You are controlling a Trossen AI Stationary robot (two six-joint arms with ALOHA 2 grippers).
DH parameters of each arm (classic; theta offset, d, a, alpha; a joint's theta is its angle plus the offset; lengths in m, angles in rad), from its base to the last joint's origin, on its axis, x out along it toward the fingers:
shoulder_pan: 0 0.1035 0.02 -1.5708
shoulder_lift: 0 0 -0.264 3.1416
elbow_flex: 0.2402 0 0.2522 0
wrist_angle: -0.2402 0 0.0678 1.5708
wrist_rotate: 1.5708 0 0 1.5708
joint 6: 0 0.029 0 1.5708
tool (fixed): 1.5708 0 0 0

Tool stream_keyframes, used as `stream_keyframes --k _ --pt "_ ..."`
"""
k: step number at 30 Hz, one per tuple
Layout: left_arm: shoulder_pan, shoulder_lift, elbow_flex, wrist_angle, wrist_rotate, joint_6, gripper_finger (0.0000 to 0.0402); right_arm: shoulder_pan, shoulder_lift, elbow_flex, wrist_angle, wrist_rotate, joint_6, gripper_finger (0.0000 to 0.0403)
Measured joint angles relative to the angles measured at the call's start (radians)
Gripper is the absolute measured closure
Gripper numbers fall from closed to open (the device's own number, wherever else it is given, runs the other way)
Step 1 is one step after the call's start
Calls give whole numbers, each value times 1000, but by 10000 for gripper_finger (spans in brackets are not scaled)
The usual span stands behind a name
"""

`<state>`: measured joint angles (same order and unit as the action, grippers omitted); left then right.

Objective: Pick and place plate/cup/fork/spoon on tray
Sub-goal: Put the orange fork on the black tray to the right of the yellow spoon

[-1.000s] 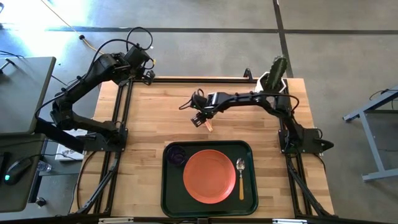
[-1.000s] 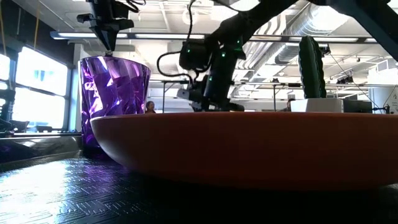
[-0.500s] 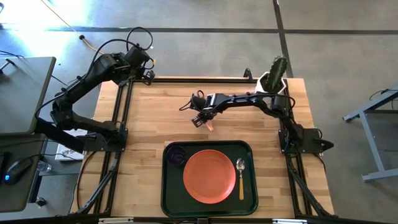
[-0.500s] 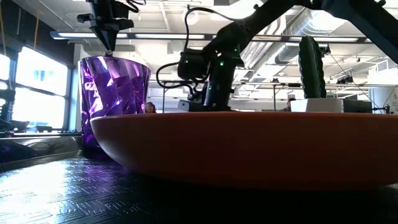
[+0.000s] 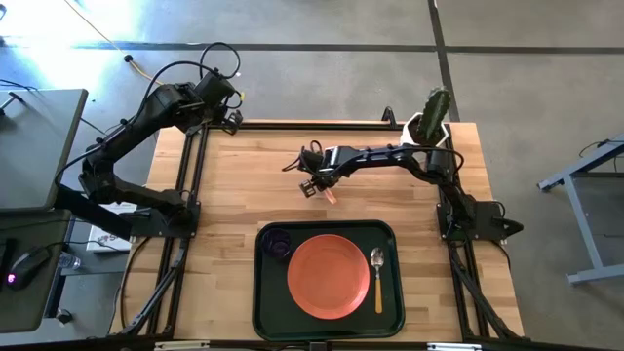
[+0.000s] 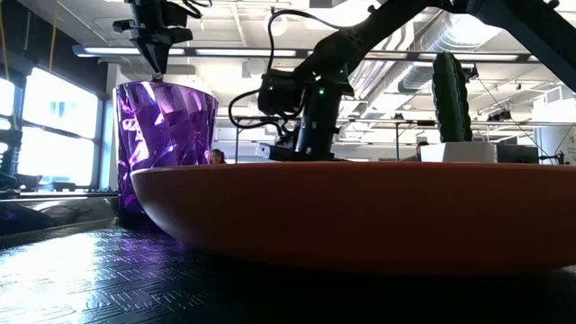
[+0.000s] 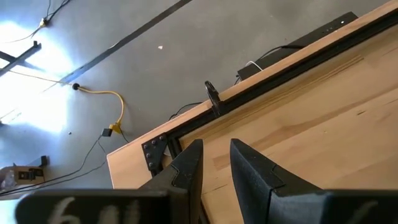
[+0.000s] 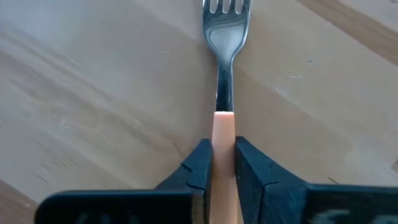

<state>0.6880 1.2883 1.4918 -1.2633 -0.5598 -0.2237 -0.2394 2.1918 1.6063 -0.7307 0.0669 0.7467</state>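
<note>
- Your right tool (image 8: 224,163) pinches the peach-coloured handle of the small silver-tined fork (image 8: 224,93), centre frame in the high view, barely shifted since a second ago.
- Your left tool (image 7: 216,171), slightly spread, stays at the tabletop's (image 5: 244,185) upper-left corner.

- An industrial lab or workshop hall, judging by the bare grey concrete floor (image 5: 322,58) crossed by dark seams all around the work area.
- A light butcher-block wooden table (image 5: 253,185) stands in a black metal frame (image 5: 190,175), with two dark robot arms bolted at its sides.
- Loose yellow cable (image 7: 115,102) and black leads lie on the floor beside the table.
- Exposed silver ventilation ducts (image 6: 409,49) and long strip lights run under a high open ceiling.
- Tall bright windows (image 6: 54,135) line one wall.
- A grey desk (image 5: 34,146) with a computer mouse (image 5: 21,270) sits to one side.
</note>
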Motion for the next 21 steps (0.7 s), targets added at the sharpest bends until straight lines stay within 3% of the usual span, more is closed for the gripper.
stream_keyframes --k 4,8,12,21 --pt "0 0 0 0 6 28 330 14 -23 -5 -20 0 29 381" --pt "0 0 0 0 81 45 330 47 -67 -6 -34 3 67 380" --pt "-1 0 0 0 140 66 330 81 -105 -5 -49 39 105 379" --pt "-2 0 0 0 149 97 330 183 -219 -3 -107 168 227 378"
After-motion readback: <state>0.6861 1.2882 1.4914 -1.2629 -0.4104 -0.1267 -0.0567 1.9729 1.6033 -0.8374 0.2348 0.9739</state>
